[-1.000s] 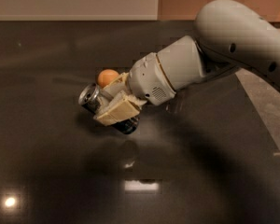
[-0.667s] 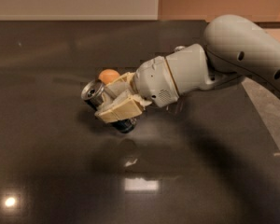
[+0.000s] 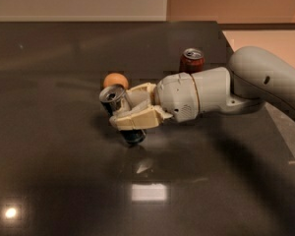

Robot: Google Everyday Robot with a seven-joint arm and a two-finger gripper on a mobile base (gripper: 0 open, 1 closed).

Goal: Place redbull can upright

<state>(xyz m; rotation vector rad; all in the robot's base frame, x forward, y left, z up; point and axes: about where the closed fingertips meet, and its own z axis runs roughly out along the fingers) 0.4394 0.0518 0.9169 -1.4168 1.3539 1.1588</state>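
Observation:
The redbull can (image 3: 119, 113) is a slim dark can with a silver top, held tilted with its top up and to the left and its base near the dark countertop (image 3: 49, 146). My gripper (image 3: 130, 113) reaches in from the right and is shut on the can's middle, with one cream finger (image 3: 137, 119) across its front. The arm's grey wrist (image 3: 196, 98) stretches off to the right.
An orange ball (image 3: 115, 79) lies just behind the can. A dark red soda can (image 3: 191, 60) stands upright behind the wrist. The countertop's right edge (image 3: 285, 141) runs beside a lighter floor.
The arm has drawn back to the right, uncovering the red soda can. The held can has tipped closer to upright.

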